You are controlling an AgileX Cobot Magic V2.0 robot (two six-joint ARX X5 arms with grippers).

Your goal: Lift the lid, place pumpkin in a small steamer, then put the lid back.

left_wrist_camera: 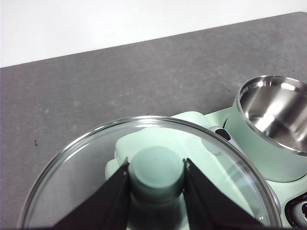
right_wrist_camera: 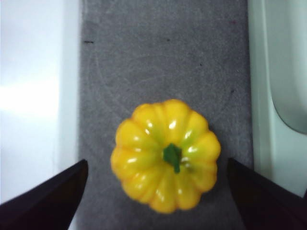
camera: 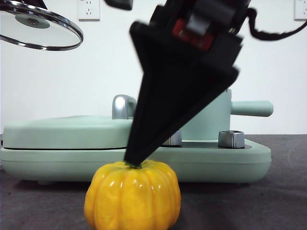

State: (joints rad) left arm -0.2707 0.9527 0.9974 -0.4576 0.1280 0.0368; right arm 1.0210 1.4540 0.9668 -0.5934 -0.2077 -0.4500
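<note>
Front view: the right gripper [camera: 134,162] slants down from the upper middle, its dark tip just above the pumpkin [camera: 133,196], which sits on the grey desk [camera: 268,201] in front of the flat mint-green griddle unit [camera: 72,139]. The lid [camera: 41,26] hangs high at the upper left.

Left wrist view: the left gripper [left_wrist_camera: 156,178] is clenched on the lid's [left_wrist_camera: 86,182] mint knob, holding it in the air beside the open small steamer [left_wrist_camera: 268,129].

Right wrist view: the right gripper [right_wrist_camera: 156,191] slants down, jaws spread wide either side of the pumpkin [right_wrist_camera: 165,155], not touching it.

Yellow-orange pumpkin [right_wrist_camera: 165,155], green stem [right_wrist_camera: 172,156]
</note>
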